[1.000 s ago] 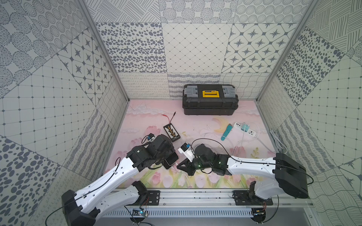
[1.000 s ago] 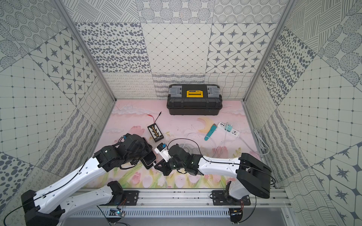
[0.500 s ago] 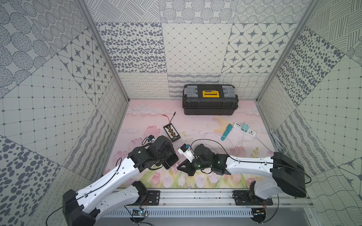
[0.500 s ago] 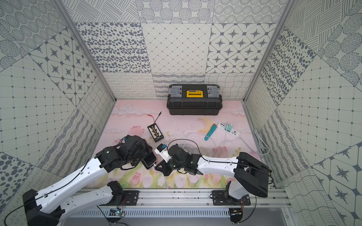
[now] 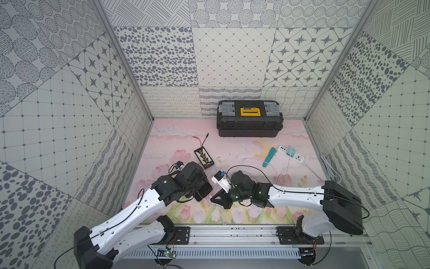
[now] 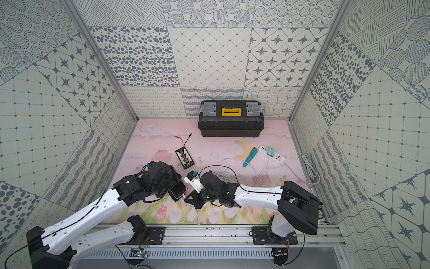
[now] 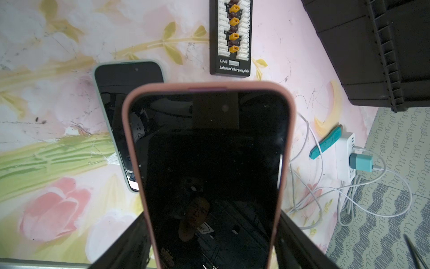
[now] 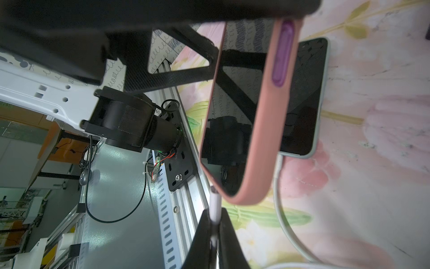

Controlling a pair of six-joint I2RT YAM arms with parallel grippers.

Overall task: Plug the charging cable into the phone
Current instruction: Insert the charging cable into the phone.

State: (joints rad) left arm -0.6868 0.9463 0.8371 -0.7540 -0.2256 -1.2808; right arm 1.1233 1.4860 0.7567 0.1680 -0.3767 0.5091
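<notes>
Over the mat [image 5: 232, 144] — left gripper [image 7: 210, 214] clamps pink phone [image 7: 209, 151], right gripper [image 8: 214, 212] pinches cable plug [image 8: 214, 201].

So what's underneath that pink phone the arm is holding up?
A second phone in a pale case lies flat on the flowered mat, screen up, a white cable at its end. The pink phone hides part of it.
</notes>
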